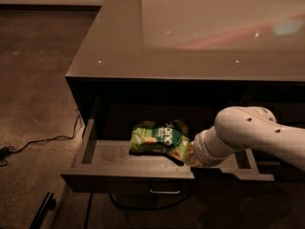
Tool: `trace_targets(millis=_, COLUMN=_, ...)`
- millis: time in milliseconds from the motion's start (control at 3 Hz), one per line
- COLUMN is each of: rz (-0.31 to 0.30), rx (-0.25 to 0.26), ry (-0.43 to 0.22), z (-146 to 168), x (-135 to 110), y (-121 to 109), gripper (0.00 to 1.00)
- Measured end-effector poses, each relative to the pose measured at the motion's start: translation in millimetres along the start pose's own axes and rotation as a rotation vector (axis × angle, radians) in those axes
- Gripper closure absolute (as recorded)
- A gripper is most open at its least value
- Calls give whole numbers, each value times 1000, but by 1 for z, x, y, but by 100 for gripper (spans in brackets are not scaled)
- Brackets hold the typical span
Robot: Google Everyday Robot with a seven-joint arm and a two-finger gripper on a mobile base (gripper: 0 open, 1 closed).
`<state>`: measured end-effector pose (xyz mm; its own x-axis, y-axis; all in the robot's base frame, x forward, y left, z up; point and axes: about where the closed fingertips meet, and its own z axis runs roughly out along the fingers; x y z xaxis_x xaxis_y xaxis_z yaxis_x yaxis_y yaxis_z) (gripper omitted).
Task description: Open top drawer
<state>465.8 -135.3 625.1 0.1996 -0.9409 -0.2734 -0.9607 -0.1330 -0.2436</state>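
While wide open, shallow grey top drawer (112, 152), hand (189, 155) beside crinkly packet (158, 137).

The wide, dark grey top drawer (114, 152) stands pulled out beneath a glossy dark grey cabinet top (114, 46). A crumpled green snack bag (159, 136) lies on its pale grey floor, right of centre. The gripper (188, 154) sits low in the drawer at the bag's right corner. A thin black cable (45, 141) lies on the brown carpet floor (33, 70).
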Motion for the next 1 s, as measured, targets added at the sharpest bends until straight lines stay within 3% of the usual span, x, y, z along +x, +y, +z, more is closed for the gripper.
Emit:
trace_targets(millis=333, rz=0, rx=0, ry=0, z=0, x=0, y=-1, gripper=100)
trace_targets(millis=667, rz=30, rx=-9, ry=58, z=-16, x=11, y=19, gripper=100)
trace_targets(millis=1000, rz=30, rx=-9, ry=58, z=-16, x=11, y=19, gripper=100)
